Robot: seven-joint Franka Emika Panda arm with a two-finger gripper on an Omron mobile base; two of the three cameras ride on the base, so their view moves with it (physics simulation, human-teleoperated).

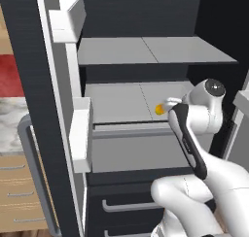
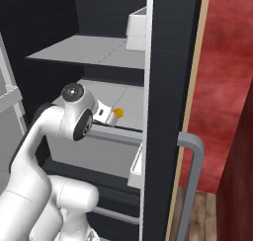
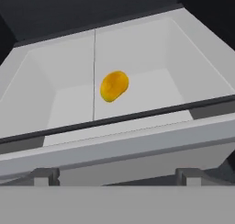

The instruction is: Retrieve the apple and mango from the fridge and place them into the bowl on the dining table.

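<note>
One fruit in sight — the mango [image 3: 114, 86] on a fridge [image 1: 146, 51] shelf, gripper [image 3: 114, 176] wide open and empty (nothing bowled yet).

A red wall [image 2: 225, 77] fills the right side of the right base view, and a strip of wooden floor [image 2: 200, 218] runs below it. In the left base view, tan wooden drawers [image 1: 19, 192] with grey handles sit at lower left, under a marble surface [image 1: 12, 114] with more red wall above it.

A kitchen: open black fridge [image 1: 146, 85], tan wooden cabinets [image 1: 17, 192].
</note>
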